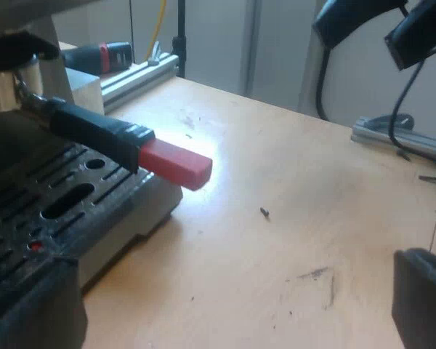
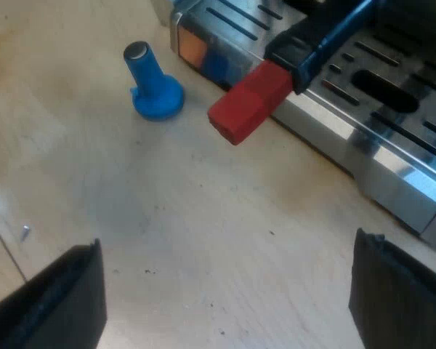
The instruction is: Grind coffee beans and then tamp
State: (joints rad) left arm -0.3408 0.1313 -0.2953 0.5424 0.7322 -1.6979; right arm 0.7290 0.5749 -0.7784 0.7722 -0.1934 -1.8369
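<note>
Wooden table (image 2: 167,240): blue tamper (image 2: 154,83) upright, ahead of spread right claw (image 2: 225,251)

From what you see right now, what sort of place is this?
Probably a workshop or lab bench set up for coffee: an espresso machine with its red-ended holder handle, a blue tamper standing on the wooden table, and an aluminium frame rail at the table's edge.
</note>
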